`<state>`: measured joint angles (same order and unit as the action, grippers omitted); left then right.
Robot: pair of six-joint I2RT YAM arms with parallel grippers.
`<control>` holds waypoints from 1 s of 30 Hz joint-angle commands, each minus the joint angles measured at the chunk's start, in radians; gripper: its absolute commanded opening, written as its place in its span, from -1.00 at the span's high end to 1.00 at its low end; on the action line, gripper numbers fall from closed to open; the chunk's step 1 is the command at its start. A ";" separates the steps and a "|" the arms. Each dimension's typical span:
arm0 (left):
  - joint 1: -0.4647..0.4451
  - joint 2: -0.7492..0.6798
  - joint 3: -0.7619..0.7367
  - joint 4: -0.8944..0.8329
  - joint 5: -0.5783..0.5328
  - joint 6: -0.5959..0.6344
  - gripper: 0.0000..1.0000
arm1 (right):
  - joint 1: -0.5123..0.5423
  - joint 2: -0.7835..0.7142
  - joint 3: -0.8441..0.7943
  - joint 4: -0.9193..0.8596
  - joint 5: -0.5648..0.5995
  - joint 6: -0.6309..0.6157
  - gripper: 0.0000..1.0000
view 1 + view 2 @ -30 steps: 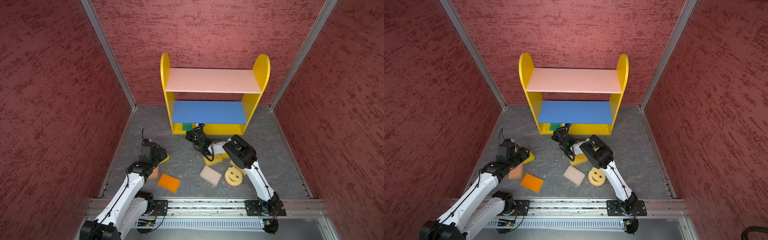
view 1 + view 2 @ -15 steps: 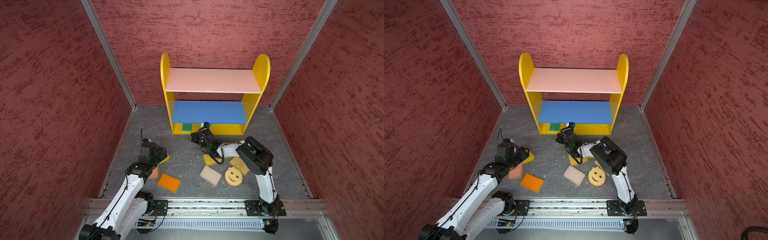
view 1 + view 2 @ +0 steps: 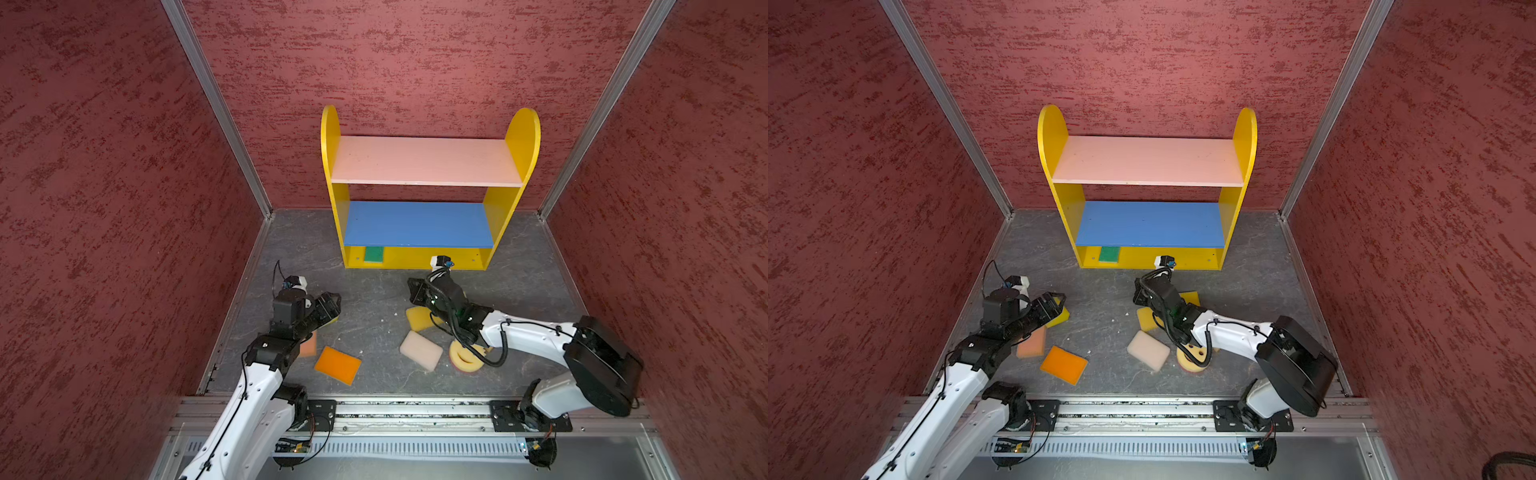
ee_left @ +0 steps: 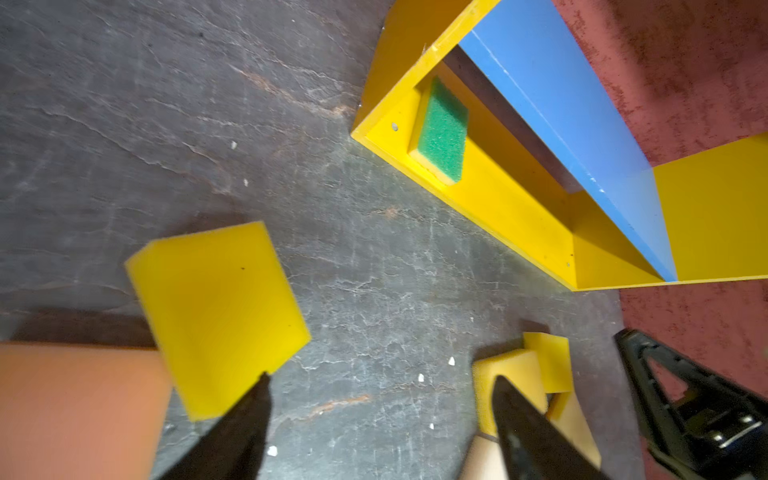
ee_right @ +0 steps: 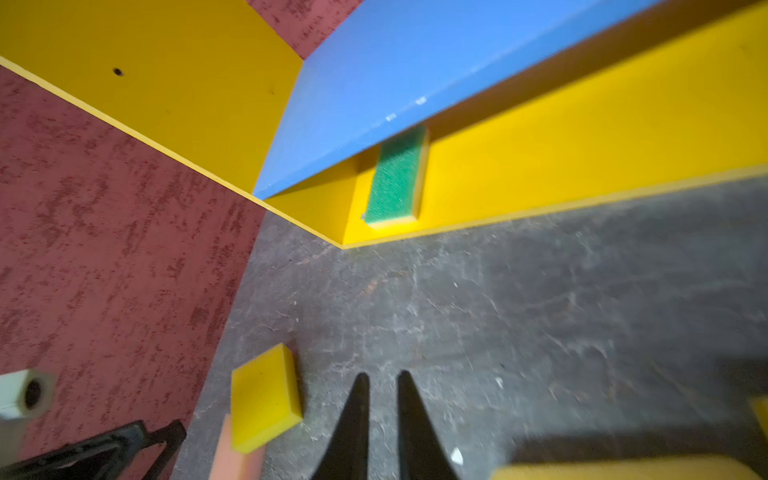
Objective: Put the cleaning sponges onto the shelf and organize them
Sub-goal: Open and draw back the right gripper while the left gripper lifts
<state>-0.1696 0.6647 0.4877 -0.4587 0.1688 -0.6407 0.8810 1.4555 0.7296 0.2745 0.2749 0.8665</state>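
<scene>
Shelf (image 3: pixel 430 259) is standing against the back wall, with the pink top board (image 3: pixel 424 160) over the blue middle board (image 3: pixel 417 224). One sponge is sitting on it. The green-topped sponge (image 3: pixel 373 254) is lying flat on the yellow bottom board near the shelf's left end, partly tucked under the blue board.

Everything else is lying on the grey floor (image 3: pixel 374 291) in front of the shelf.

Left gripper (image 4: pixel 381 377) is hovering in front of the shelf's left end, with its fingers spread wide and gripping nothing. The yellow sponge (image 4: pixel 216 316) is lying flat well below the fingertips. The peach sponge (image 3: pixel 1032 343) is lying against the yellow sponge on the side away from the shelf. The orange sponge (image 3: pixel 337 365) is sitting further out again.

Right gripper (image 5: pixel 383 376) is pointing well forward over the floor in front of the shelf's middle. Its fingers are almost together, leaving a narrow gap with nothing in it. The golden sponge (image 3: pixel 419 318) is lying under its wrist. A second yellow sponge (image 3: pixel 1190 297) is peeking out behind that arm, closer to the shelf's right end.

The cream sponge (image 3: pixel 420 350) and round sponge (image 3: pixel 1194 361) are lying side by side, well out from the shelf. The right arm is partly covering the round one.
</scene>
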 commanded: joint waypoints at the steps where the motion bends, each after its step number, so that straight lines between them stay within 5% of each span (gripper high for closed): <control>1: -0.012 -0.022 0.008 -0.034 0.094 0.047 -0.99 | 0.045 -0.068 -0.002 -0.231 0.123 0.061 0.38; 5: -0.031 -0.062 0.014 -0.071 0.123 0.073 -0.99 | 0.091 -0.089 -0.002 -0.412 0.131 0.174 0.11; 11: -0.034 -0.108 0.008 -0.076 0.231 0.082 -0.99 | 0.185 -0.062 0.009 -0.568 0.134 0.297 -0.02; 19: -0.036 -0.082 -0.052 -0.014 0.314 0.061 -0.98 | 0.211 -0.051 0.019 -0.690 0.083 0.302 -0.20; 30: -0.077 0.001 -0.072 0.023 0.359 0.083 -0.79 | 0.095 -0.083 -0.122 -0.462 0.063 0.346 -0.34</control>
<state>-0.2409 0.6601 0.3981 -0.4549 0.5095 -0.5861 1.0271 1.3911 0.6281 -0.2890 0.3416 1.1641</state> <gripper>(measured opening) 0.895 0.667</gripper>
